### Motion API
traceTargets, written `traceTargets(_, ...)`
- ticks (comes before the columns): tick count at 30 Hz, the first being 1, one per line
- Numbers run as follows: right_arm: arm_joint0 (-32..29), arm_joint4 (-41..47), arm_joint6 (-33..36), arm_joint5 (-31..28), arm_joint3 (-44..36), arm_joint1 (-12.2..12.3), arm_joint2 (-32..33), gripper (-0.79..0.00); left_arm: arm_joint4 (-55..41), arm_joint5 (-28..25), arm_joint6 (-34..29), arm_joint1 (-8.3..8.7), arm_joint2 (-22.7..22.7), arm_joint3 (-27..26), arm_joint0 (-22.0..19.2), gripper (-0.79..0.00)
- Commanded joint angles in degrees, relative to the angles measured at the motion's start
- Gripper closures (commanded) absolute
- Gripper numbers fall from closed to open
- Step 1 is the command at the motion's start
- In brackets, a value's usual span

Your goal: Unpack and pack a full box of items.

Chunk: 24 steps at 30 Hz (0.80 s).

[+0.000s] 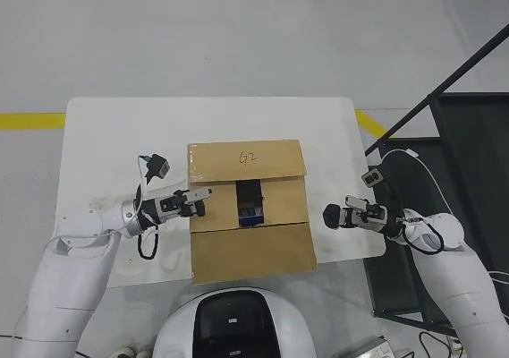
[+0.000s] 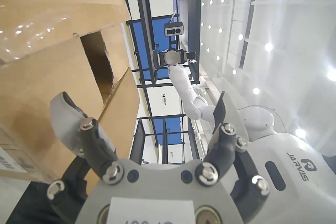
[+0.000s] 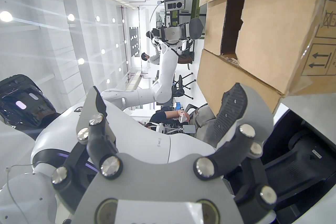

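Observation:
A brown cardboard box (image 1: 250,210) stands in the middle of the white table (image 1: 111,134), marked by hand on its far flap. Its top flaps lie almost flat, leaving a narrow gap where a dark blue item (image 1: 250,212) shows inside. My left gripper (image 1: 202,200) is at the box's left side near the top edge, open with nothing between its fingers; in the left wrist view one finger (image 2: 68,114) lies against the cardboard box (image 2: 52,57). My right gripper (image 1: 333,216) hangs open a little off the box's right side. The box (image 3: 262,33) stands close beyond it in the right wrist view.
A black metal rack (image 1: 469,152) stands just right of the table, close behind my right arm. Bare table surface lies left of and behind the box. A yellow floor line (image 1: 12,121) runs past the table's far left.

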Motion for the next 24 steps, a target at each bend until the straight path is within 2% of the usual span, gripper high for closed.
traceTargets(1,0.0,0.0,0.0,0.0,0.0,0.0,0.0,-0.785,-0.7,-0.4,0.4,0.00,0.2,1.8,-0.4,-0.785)
traceTargets(13,0.0,0.0,0.0,0.0,0.0,0.0,0.0,-0.785,-3.0,-2.1,3.7,-0.14,1.5,7.3,-4.7,-0.785)
traceTargets(24,0.0,0.0,0.0,0.0,0.0,0.0,0.0,-0.785,-9.7,-4.7,4.5,-1.54,5.4,12.8,-13.9,-0.785)
